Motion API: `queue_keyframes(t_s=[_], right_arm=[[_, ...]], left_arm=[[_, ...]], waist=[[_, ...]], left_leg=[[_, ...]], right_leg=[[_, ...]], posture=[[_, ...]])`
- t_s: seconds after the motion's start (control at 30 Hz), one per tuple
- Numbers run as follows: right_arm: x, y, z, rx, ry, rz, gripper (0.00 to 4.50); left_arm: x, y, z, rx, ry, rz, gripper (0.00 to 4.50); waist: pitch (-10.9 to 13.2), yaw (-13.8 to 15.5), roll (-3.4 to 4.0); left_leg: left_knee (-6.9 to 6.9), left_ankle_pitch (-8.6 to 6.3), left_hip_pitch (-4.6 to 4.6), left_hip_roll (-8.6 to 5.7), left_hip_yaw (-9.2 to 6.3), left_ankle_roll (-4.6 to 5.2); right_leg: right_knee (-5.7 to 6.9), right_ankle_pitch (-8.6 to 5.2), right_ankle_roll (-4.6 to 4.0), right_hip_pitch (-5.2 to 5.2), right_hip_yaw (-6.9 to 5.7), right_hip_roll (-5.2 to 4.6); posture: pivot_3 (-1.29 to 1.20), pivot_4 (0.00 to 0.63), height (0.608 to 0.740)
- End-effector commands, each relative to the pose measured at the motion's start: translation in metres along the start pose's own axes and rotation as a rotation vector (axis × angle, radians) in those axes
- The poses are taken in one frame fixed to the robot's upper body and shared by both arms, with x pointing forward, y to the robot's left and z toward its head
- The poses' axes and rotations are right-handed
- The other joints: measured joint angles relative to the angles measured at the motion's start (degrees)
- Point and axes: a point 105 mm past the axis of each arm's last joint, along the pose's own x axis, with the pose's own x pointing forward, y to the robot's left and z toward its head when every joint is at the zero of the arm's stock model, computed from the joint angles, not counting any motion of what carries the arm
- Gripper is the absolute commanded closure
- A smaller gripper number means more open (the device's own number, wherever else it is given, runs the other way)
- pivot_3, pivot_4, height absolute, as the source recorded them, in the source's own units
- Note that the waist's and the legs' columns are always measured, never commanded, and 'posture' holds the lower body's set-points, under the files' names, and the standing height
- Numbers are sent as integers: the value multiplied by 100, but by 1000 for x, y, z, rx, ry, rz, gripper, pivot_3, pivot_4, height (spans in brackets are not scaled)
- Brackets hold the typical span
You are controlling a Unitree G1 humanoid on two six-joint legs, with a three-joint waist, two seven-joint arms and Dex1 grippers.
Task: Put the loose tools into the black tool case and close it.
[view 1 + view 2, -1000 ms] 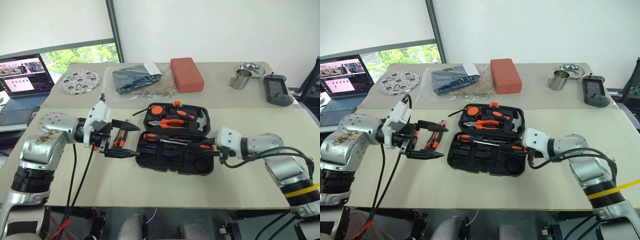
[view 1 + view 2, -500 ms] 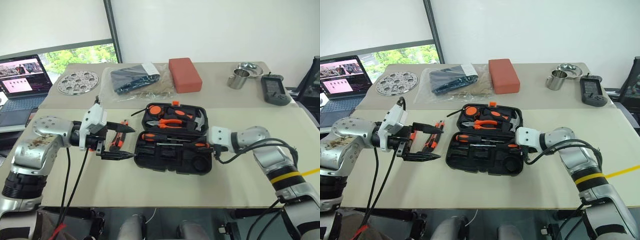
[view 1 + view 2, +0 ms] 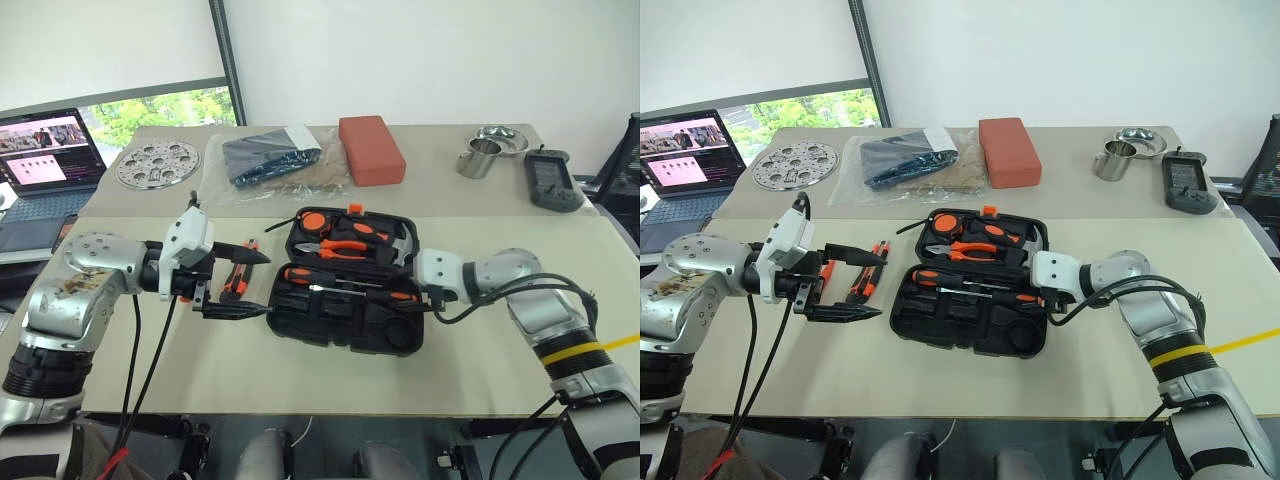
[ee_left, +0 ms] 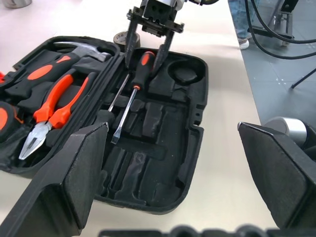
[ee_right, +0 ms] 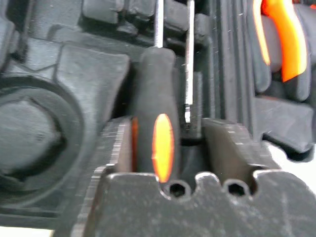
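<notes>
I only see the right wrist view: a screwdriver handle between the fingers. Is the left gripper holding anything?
Observer: No. The left gripper hangs open and empty, left of the case.
Operator: Any tools outside the case?
Observer: A knife lies on the table left of the case, by the left gripper.
Operator: And the tape?
Observer: The tape roll sits on the table just outside the case, near the right gripper.
</notes>
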Motion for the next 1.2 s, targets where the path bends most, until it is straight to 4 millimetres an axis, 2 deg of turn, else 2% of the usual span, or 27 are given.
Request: queue_keyframes(t_s=[0.03, 0.13, 0.23, 0.33, 0.43, 0.6, 0.93, 1.2], right_arm=[[-22, -11, 20, 69, -107, -52, 992], [-34, -19, 27, 155, -167, -91, 992], [-37, -19, 31, 222, -203, -100, 992], [-27, -15, 38, 280, -262, -114, 1757], [-15, -8, 41, 289, -282, -117, 2703], [1, -1, 42, 322, -299, -106, 4460], [32, 13, 16, 326, -200, -37, 4488], [42, 23, -7, 322, -100, -4, 4488]], left_arm=[[-3, 3, 9, 46, -14, -1, 0], [-1, 5, 8, 51, -14, -6, 0], [2, 8, 8, 58, -18, -12, 0], [5, 10, 8, 64, -23, -16, 0], [6, 11, 8, 68, -26, -18, 0], [7, 10, 8, 67, -30, -23, 0], [5, 10, 7, 63, -23, -12, 0], [5, 8, 6, 61, -17, -1, 0]], waist=[[1, -2, 1], [5, -13, 2], [5, -11, 2], [4, -22, 2], [5, -28, 2], [5, -17, 2], [5, -22, 2], [4, -20, 1]], left_leg=[[0, 0, 0, 0, 1, 0], [0, 0, 0, 1, 3, 0], [0, 0, 1, 3, 7, 0], [-1, 0, 2, 5, 9, 0], [-1, 0, 1, 8, 11, 0], [1, 0, -2, 5, 15, 0], [1, 0, -1, 6, 17, 0], [0, 0, 11, 7, 20, 0]], right_leg=[[1, 0, 0, -1, 0, 0], [1, 0, -1, -3, 2, 0], [2, 0, -1, -3, 2, 0], [2, 0, -1, -4, 2, 3], [4, 0, -1, -6, 4, 7], [3, 0, -1, -9, 5, 4], [4, 0, -1, -11, 5, 6], [4, 0, -1, -3, 6, 5]], posture=[[0, 150, 740], [0, 150, 740], [0, 150, 740], [0, 150, 740], [0, 150, 740], [0, 150, 740], [0, 150, 740], [0, 150, 740]])
